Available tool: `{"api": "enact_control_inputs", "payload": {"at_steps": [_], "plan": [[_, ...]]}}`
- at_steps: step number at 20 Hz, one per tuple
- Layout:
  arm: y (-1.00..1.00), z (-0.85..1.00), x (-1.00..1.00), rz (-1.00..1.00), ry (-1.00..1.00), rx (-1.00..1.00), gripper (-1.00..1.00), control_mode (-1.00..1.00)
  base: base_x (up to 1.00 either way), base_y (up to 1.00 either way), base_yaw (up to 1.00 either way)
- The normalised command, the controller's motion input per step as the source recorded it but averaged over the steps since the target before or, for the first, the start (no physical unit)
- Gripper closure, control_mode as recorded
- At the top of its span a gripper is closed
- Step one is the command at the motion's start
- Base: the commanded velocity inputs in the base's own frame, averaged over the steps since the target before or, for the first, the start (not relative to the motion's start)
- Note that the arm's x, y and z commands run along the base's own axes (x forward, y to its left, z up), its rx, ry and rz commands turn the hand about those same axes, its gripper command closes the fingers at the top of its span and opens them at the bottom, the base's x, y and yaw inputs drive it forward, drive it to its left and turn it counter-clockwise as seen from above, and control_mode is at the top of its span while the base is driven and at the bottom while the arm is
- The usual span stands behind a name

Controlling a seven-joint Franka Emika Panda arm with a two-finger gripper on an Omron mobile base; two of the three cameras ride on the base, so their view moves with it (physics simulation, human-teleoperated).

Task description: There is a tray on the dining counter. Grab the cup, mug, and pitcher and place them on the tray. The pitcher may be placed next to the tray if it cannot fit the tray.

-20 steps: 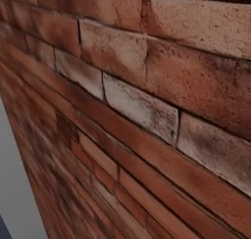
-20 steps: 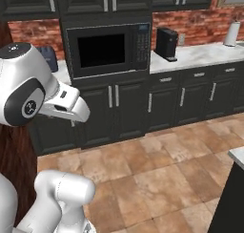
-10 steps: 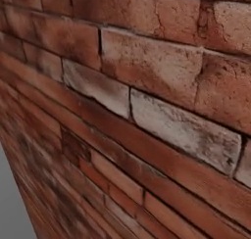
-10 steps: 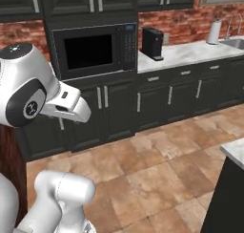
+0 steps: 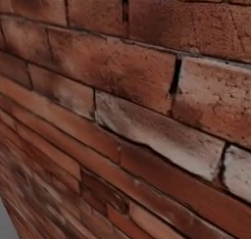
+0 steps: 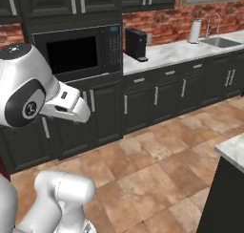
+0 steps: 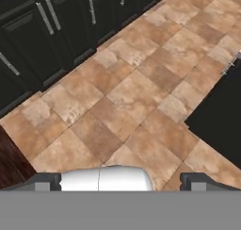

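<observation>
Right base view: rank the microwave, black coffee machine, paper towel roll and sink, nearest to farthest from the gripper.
From the open gripper:
1. microwave, left, built into the cabinets.
2. black coffee machine, on the counter beside it.
3. paper towel roll, farther right.
4. sink, far right.

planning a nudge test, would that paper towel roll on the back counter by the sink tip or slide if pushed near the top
Likely tips: the paper towel roll stands upright, tall and narrow on the marble counter. Probably light and soft, so it should give a little under pressure. Once down, its round shape would likely let it roll, perhaps toward the sink.

Kitchen: microwave (image 6: pixel 80 52), sink (image 6: pixel 220 41), dark cabs (image 6: pixel 157 96).
</observation>
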Motion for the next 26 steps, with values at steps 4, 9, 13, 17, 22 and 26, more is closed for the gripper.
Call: {"api": "enact_control_inputs", "payload": {"at_steps": [4,9,13,17,22,26], "plan": [[0.0,0.0,0.0,0.0,0.0,0.0,-1.0,1.0,0.67,0.1,-0.22],[0.0,0.0,0.0,0.0,0.0,0.0,-1.0,1.0,0.76,0.16,-0.27],[0.0,0.0,0.0,0.0,0.0,0.0,-1.0,1.0,0.74,0.17,-0.28],[0.0,0.0,0.0,0.0,0.0,0.0,-1.0,1.0,0.69,0.11,-0.31],[0.0,0.0,0.0,0.0,0.0,0.0,-1.0,1.0,0.53,0.3,-0.4],[0.0,0.0,0.0,0.0,0.0,0.0,-1.0,1.0,0.4,0.44,-0.45]]}}
